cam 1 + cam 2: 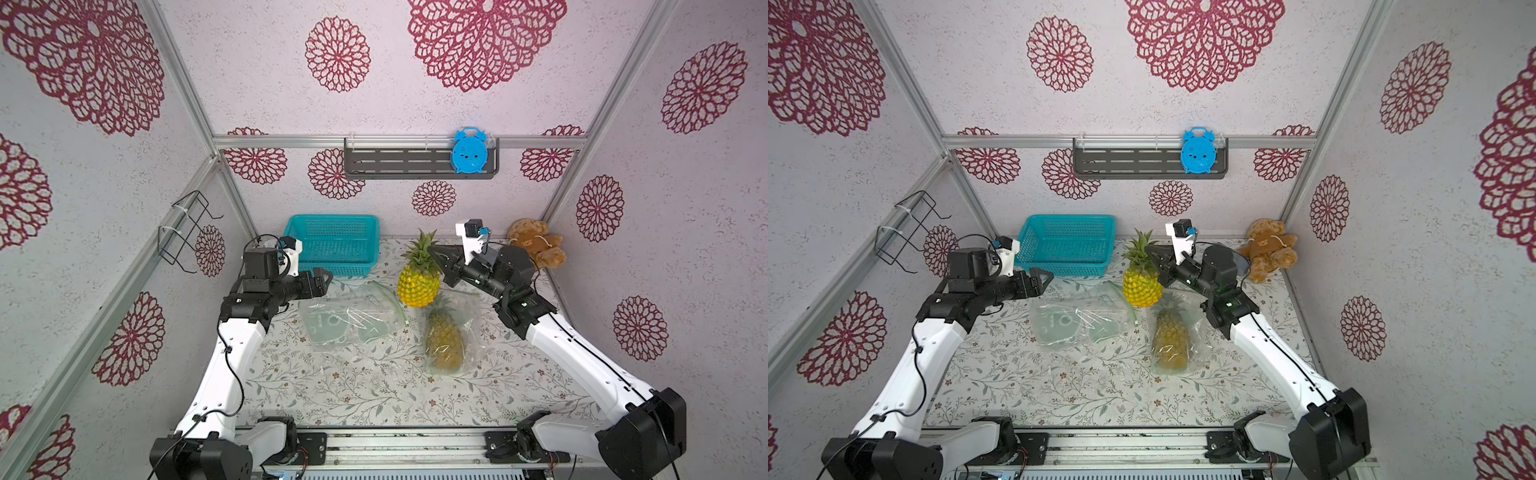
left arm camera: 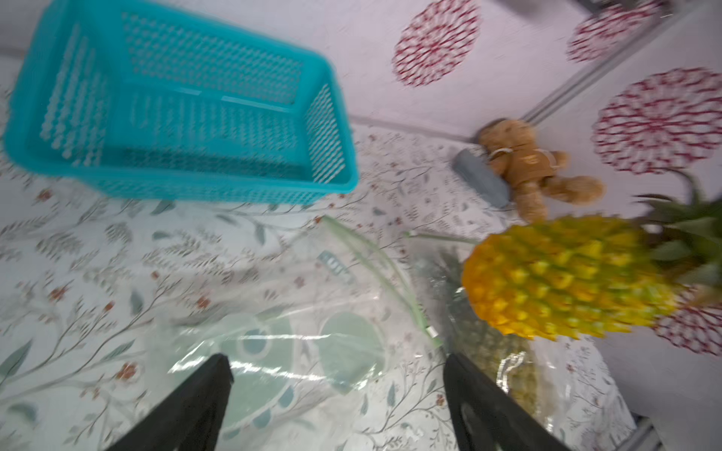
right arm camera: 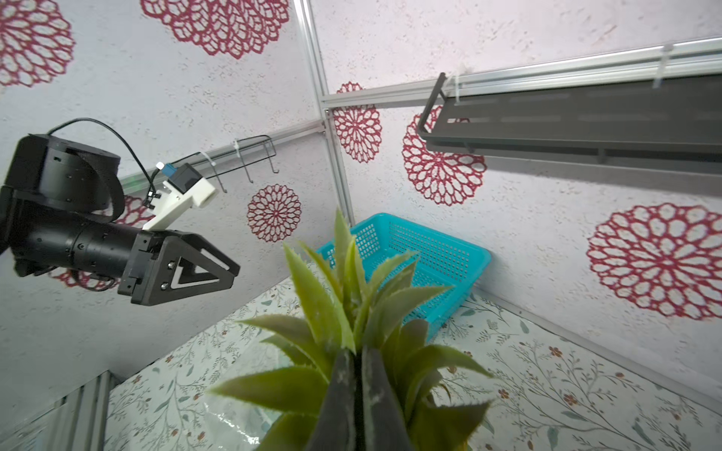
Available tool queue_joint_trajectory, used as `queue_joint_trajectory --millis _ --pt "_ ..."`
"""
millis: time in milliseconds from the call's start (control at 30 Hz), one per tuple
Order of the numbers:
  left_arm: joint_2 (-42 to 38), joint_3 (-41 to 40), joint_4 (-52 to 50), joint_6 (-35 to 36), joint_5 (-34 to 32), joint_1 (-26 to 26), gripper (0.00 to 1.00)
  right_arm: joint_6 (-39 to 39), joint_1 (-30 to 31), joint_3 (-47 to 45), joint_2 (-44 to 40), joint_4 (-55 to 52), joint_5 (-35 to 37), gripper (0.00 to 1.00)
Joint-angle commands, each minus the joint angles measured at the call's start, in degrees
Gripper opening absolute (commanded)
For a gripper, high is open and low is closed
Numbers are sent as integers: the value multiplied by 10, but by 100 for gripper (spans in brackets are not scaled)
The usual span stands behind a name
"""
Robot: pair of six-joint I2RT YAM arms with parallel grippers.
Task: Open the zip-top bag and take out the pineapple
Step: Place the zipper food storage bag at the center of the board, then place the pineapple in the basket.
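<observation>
The right hand [image 3: 356, 353] is pressed together on the leafy crown of the yellow pineapple [image 1: 417, 286]. The fruit hangs clear of the table [image 1: 374, 395], toward the far edge, beside the zip strip of the empty zip-top bag [image 1: 353, 320]. The left hand [image 2: 336, 357] is spread wide, holds nothing, and hovers over the bag's left side. The bag lies slack at mid-table.

Assessment: the pineapple appears fully out, and only setting it down is left. The grip is on leaves alone, so the body may swing. A slow, level carry and a low release are advised.

Clearances: a second pineapple [image 1: 444, 340], sealed in its own bag, lies just right of and nearer than the hanging fruit. The teal basket [image 1: 332, 266] stands at the far edge to its left. A teddy bear [image 1: 536, 245] sits in the far right corner. Open room lies along the near edge.
</observation>
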Motion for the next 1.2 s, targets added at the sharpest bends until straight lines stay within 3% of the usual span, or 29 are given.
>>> queue_joint_trajectory --millis 0,100,400,1167 --pt "-18 -10 85 23 139 -8 94 19 1 57 -5 95 -78 0" --pt "-23 -2 94 36 172 -22 100 24 10 79 15 93 -117 0" --pt "-25 21 112 68 220 -78 97 36 50 132 72 100 -182 0" --pt "8 38 137 74 227 -124 99 87 125 207 162 150 -225 0"
